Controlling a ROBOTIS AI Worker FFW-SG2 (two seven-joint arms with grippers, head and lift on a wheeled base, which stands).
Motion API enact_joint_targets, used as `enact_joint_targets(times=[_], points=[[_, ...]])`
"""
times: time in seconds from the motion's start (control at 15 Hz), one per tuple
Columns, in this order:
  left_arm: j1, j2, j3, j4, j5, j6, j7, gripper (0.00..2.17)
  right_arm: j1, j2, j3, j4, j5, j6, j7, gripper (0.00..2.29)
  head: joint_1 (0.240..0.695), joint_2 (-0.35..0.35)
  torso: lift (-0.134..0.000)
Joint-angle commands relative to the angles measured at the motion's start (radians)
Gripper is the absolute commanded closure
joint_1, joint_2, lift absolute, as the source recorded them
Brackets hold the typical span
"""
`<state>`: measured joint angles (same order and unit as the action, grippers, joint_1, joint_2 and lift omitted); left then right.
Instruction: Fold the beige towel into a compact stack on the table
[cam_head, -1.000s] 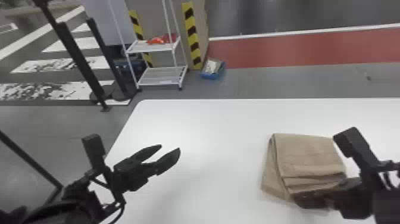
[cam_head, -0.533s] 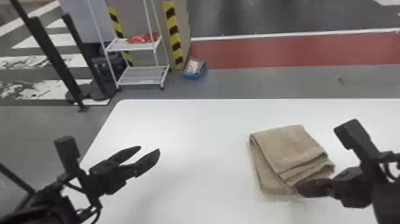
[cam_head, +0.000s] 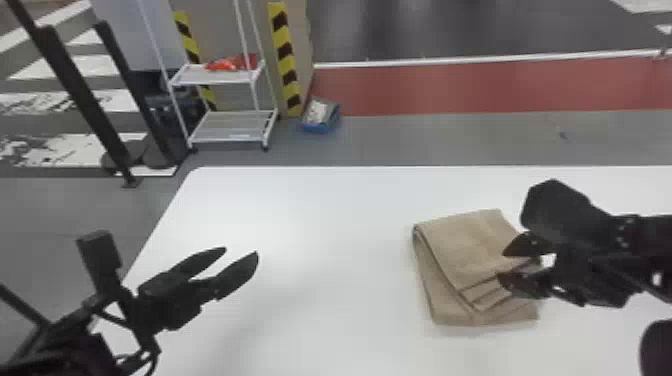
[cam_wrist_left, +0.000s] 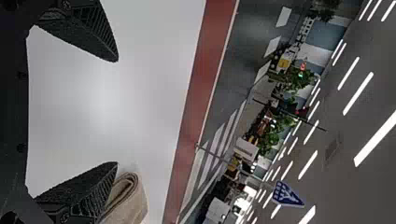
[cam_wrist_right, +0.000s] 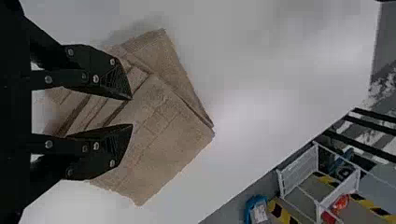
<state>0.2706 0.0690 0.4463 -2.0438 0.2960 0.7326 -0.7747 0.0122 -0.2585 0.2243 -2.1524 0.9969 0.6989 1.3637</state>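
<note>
Off the towel's near corner, the right gripper (cam_head: 501, 265) has shifted away from the robot, and its fingers, pressed together earlier, have come apart; they now stand moderately open and empty over the towel (cam_head: 470, 245), though whether they touch it I cannot tell. Where the head view loses part of the cloth behind those fingers, the right wrist view gives the layered folded edges running between and beneath them, the broad top panel turned askew over the layer below. Well to the towel's left, the left gripper (cam_head: 241, 252) hangs over the white counter (cam_head: 300, 280), its fingers wide and empty. Its wrist view catches the towel's rounded, looped fold and adds ceiling lights (cam_wrist_left: 358, 93); beyond the counter, the head view has a white rack (cam_head: 215, 75) and a blue bin (cam_head: 322, 127)
</note>
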Motion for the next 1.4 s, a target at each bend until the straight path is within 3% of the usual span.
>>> enact_joint_targets(times=[0.0, 0.2, 0.47, 0.93, 1.33], points=[[0.002, 0.0, 0.006, 0.001, 0.0, 0.0, -0.001, 0.09, -0.009, -0.059, 0.07, 0.051, 0.155, -0.157, 0.002, 0.04, 0.695, 0.146, -0.124], [0.002, 0.0, 0.006, -0.001, 0.0, 0.0, -0.001, 0.09, -0.029, -0.105, 0.116, 0.109, 0.253, -0.249, 0.003, 0.07, 0.695, 0.136, -0.124], [0.002, -0.002, 0.009, 0.001, 0.0, 0.0, 0.0, 0.09, -0.063, -0.12, 0.153, 0.166, 0.287, -0.258, 0.003, 0.09, 0.695, 0.117, -0.124], [0.002, -0.002, 0.012, 0.002, -0.001, 0.0, 0.0, 0.09, -0.141, -0.093, 0.224, 0.318, 0.332, -0.267, 0.003, 0.13, 0.695, 0.112, -0.124], [0.004, -0.002, 0.012, 0.002, -0.001, 0.0, 0.0, 0.09, -0.166, -0.068, 0.237, 0.33, 0.328, -0.255, 0.003, 0.22, 0.695, 0.127, -0.124]])
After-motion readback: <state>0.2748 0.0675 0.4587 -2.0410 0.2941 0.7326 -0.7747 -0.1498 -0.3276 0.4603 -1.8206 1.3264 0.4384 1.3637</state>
